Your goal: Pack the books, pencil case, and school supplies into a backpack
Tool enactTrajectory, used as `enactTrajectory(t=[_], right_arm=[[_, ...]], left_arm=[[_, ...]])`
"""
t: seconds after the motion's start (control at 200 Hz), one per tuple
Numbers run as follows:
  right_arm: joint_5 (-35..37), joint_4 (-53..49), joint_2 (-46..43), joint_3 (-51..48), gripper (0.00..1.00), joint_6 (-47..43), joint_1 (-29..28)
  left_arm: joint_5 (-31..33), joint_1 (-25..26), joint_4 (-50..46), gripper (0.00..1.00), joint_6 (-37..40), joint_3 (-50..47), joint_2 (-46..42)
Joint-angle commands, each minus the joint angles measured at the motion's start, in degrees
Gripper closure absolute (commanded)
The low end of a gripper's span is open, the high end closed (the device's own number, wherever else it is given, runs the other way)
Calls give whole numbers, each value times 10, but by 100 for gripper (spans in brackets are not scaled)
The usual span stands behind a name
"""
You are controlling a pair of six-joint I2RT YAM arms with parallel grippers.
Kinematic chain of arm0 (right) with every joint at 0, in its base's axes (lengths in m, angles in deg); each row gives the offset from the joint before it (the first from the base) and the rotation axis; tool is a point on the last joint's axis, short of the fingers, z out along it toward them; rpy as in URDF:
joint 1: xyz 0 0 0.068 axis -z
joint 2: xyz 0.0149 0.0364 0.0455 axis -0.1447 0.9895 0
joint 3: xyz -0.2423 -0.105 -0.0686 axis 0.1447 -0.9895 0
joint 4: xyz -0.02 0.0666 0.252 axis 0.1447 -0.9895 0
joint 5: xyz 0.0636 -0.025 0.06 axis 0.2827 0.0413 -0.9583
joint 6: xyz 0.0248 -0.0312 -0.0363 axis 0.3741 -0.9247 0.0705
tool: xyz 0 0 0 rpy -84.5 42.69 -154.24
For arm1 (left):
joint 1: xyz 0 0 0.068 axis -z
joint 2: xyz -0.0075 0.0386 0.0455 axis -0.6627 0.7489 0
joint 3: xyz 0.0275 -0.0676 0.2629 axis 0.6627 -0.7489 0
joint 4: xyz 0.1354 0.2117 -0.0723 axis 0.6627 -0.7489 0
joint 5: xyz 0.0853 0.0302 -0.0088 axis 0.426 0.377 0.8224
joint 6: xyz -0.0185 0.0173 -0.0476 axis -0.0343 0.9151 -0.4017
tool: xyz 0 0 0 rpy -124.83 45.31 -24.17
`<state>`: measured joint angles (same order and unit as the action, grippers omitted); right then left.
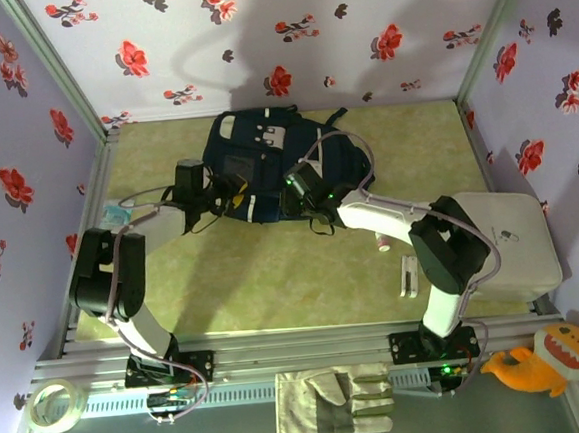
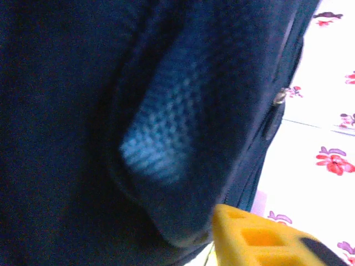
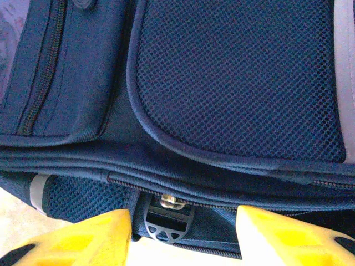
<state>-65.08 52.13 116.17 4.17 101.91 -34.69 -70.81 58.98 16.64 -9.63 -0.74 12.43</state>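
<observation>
Pulling the big dark navy fabric backpack (image 1: 264,148) at the back of the green worktop (image 1: 274,268) could drag the soft bag, not open it. The right hand (image 3: 184,238) has yellow fingers (image 3: 89,239) wide around a small grey zip tab (image 3: 163,219), which may slip. I cannot tell if the left hand (image 1: 233,198) is wide. From above, a tiny white tube (image 1: 382,241) and slim white bar (image 1: 409,275) lie by the right arm (image 1: 390,214).
</observation>
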Motion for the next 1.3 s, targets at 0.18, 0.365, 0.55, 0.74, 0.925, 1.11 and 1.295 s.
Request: enactTrajectory(t=[0.18, 0.365, 0.55, 0.74, 0.925, 1.11, 1.295], right_arm=[[-12, 15, -26, -20, 48, 26, 1], [-7, 18, -13, -25, 53, 29, -3], [-3, 22, 12, 10, 58, 18, -5], [39, 11, 39, 54, 63, 12, 0], [67, 2, 57, 73, 66, 17, 10], [101, -17, 70, 93, 71, 7, 12], [146, -50, 85, 113, 80, 21, 16]], left_arm=[[5, 7, 100, 93, -78, -5, 11], [9, 19, 82, 100, -84, 5, -24], [12, 27, 60, 100, -76, 20, -46], [13, 30, 56, 100, -77, 24, -54], [13, 30, 44, 100, -69, 28, -63], [14, 31, 42, 100, -67, 25, -67], [15, 30, 31, 100, -58, 23, -72]])
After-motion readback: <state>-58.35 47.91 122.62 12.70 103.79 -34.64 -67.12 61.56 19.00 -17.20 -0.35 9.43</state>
